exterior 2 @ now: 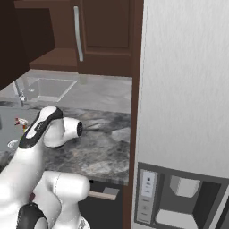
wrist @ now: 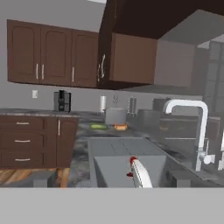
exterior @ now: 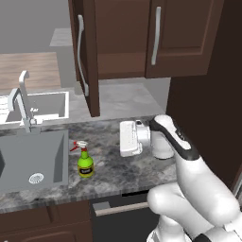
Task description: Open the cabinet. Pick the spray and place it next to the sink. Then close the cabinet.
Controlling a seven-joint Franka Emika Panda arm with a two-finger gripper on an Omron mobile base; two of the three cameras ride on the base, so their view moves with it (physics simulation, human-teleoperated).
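Observation:
The cabinet (exterior: 182,38) hangs over the counter; its left door (exterior: 90,56) is swung out towards me and its right door is closed. The spray (exterior: 85,160), green with a yellow label and red nozzle, stands upright on the counter just right of the sink (exterior: 33,160). My gripper (exterior: 121,139) hovers a short way to the right of the spray, pointing left at it, open and holding nothing. In the hand view the spray's red nozzle (wrist: 133,161) shows low in the middle, with the sink (wrist: 122,151) behind it.
A chrome tap (exterior: 23,101) rises behind the sink, with the sink's reflection in the shiny wall behind it. A tall dark panel (exterior: 203,118) and the white fridge (exterior 2: 183,89) close off the right. A drawer handle (exterior: 118,208) sits below the counter edge.

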